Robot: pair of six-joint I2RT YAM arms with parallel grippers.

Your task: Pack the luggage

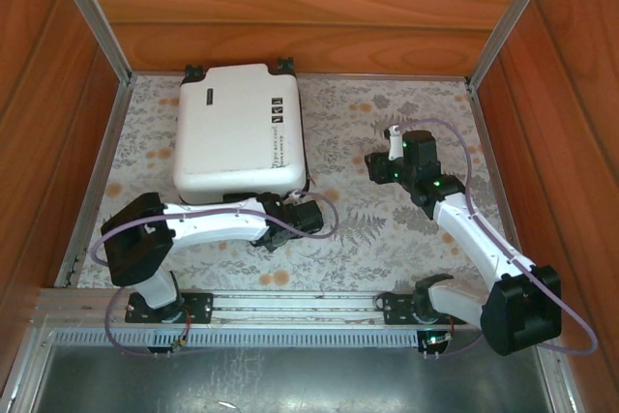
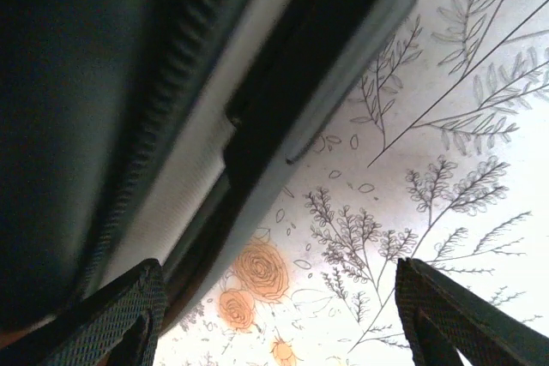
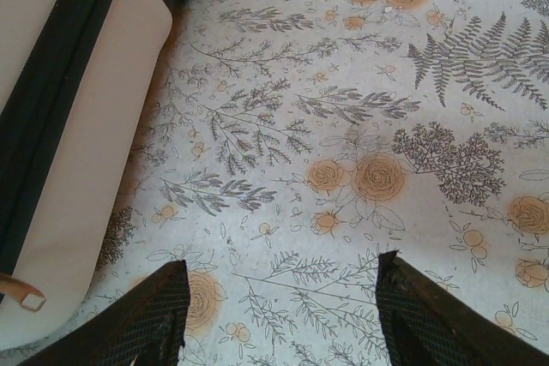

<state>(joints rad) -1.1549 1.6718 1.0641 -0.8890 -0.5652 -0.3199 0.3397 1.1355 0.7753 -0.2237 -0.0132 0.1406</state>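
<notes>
The luggage [image 1: 240,128] lies closed and flat at upper left in the top view. Its glossy hard shell looks stiff, bulky and slippery, so the black zipper seam [image 3: 53,83] likely offers better purchase. The left gripper [image 2: 274,306] gapes empty at its lower-right edge, and the right gripper [image 3: 281,302] hangs spread and empty over the floral cloth [image 3: 360,109].

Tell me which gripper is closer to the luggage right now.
Left. The left gripper sits open right beside the luggage, at its near right corner; the right gripper hovers open over the floral tablecloth, well off the luggage's right side.

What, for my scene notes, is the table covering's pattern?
Pale table covering: grey ferns, sprigs, orange roses; right wrist view best.
</notes>
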